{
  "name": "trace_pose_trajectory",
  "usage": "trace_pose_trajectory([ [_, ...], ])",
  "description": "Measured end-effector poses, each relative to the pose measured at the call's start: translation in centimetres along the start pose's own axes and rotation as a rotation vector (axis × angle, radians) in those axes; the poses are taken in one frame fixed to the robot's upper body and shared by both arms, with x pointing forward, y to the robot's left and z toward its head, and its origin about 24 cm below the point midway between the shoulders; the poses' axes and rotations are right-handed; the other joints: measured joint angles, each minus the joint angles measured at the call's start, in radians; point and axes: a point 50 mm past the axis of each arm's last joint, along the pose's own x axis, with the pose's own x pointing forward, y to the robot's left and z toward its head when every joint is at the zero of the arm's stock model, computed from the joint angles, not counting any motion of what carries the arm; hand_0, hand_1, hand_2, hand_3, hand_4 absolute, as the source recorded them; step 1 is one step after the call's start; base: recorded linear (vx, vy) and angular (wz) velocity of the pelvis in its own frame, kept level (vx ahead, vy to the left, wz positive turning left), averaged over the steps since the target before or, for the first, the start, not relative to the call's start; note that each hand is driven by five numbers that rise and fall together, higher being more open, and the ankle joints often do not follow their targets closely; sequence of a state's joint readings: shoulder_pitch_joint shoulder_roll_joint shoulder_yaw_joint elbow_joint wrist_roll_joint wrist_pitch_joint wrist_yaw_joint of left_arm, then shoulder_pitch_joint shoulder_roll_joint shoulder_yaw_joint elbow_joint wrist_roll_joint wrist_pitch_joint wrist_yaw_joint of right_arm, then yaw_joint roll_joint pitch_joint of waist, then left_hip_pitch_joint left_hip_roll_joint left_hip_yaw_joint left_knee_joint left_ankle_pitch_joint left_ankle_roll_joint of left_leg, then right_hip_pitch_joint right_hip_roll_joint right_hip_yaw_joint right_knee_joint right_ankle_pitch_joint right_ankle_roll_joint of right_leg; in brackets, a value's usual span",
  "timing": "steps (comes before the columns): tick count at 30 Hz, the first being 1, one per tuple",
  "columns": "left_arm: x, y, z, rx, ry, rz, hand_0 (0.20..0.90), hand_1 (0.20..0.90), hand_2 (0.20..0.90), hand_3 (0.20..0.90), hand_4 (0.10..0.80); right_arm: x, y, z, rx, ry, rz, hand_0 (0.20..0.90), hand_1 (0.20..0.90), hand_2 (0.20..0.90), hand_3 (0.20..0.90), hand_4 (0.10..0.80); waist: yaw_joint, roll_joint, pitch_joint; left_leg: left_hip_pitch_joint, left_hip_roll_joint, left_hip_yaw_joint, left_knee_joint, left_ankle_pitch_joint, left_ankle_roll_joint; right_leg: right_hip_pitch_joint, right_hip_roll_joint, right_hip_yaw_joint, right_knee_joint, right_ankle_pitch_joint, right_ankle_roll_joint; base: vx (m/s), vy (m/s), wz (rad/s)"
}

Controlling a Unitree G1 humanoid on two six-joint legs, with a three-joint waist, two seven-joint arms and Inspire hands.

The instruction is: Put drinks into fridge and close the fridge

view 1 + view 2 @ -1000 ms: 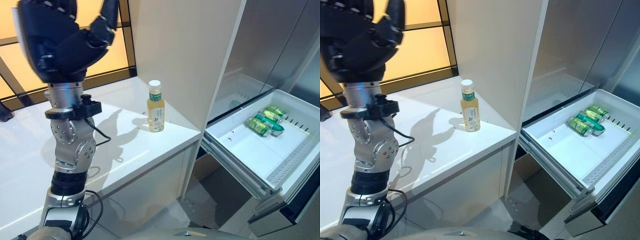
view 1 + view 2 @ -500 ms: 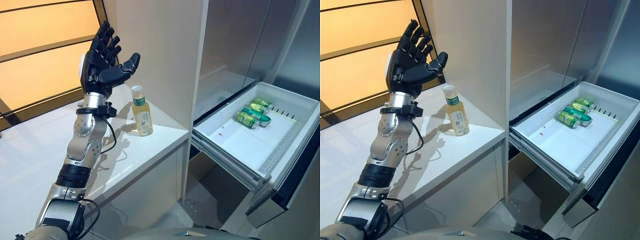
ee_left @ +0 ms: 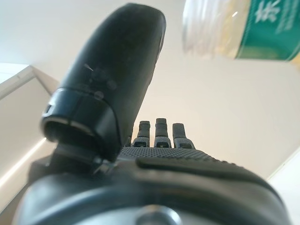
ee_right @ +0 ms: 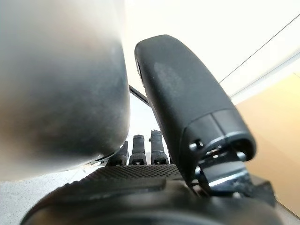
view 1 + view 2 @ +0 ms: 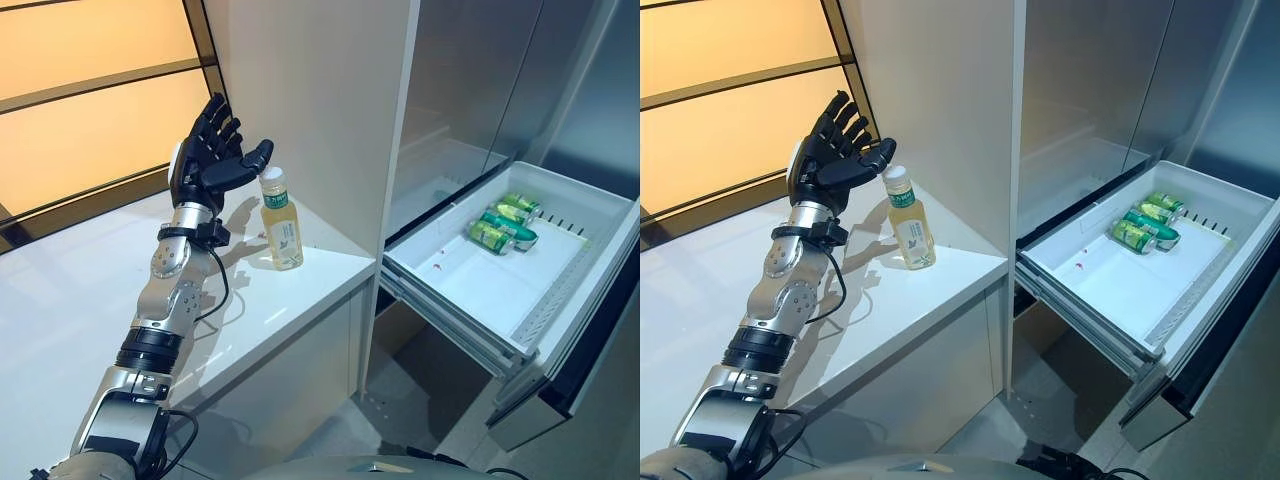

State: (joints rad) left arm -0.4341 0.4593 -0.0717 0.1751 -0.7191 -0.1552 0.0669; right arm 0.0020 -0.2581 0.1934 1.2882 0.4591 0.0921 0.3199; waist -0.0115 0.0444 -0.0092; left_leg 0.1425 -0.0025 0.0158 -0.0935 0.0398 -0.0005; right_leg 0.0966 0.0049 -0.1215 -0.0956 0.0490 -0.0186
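A clear bottle of yellow drink (image 5: 281, 220) with a white cap and green label stands upright on the white counter (image 5: 90, 300), close to the tall cabinet side. My left hand (image 5: 207, 160) is open, fingers straight and raised, just left of the bottle's cap, thumb reaching toward it without touching. The bottle also shows past the thumb in the left wrist view (image 3: 239, 28). Green cans (image 5: 500, 222) lie in the far corner of the pulled-out white fridge drawer (image 5: 470, 290). My right hand (image 4: 140, 183) is open in its wrist view, holding nothing.
The tall white cabinet panel (image 5: 320, 100) stands between the counter and the fridge. The grey fridge door (image 5: 480, 70) is above the open drawer. An orange-lit window (image 5: 90, 90) with a dark frame runs behind the counter.
My left hand has moved away from the camera, lowered and reached toward the bottle, now beside its cap. The camera shifted at first. The bottle has not moved.
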Motion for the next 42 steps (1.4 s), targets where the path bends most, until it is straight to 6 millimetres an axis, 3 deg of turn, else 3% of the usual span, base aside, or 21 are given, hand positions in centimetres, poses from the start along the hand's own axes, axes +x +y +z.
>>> trace_pose_trajectory([
  [26,0.0,-0.4,0.2,-0.068,-0.017,-0.067,0.900,0.900,0.900,0.900,0.800,0.0,0.2,0.3,-0.021,0.002,0.006,0.900,0.900,0.900,0.900,0.800,-0.015,0.000,0.001,0.004,0.000,0.006,0.000,-0.001,0.000,0.002,0.000,0.004,0.000,0.000,0.000,0.000,0.000,0.00],
  [42,-0.6,-1.9,0.4,-0.015,-0.009,-0.186,0.900,0.900,0.900,0.900,0.800,0.0,0.2,0.3,-0.039,0.005,0.009,0.900,0.900,0.900,0.900,0.800,-0.014,0.000,0.001,0.005,0.001,0.007,0.000,-0.002,0.001,0.003,0.001,0.005,0.000,0.000,0.000,0.000,0.000,0.00],
])
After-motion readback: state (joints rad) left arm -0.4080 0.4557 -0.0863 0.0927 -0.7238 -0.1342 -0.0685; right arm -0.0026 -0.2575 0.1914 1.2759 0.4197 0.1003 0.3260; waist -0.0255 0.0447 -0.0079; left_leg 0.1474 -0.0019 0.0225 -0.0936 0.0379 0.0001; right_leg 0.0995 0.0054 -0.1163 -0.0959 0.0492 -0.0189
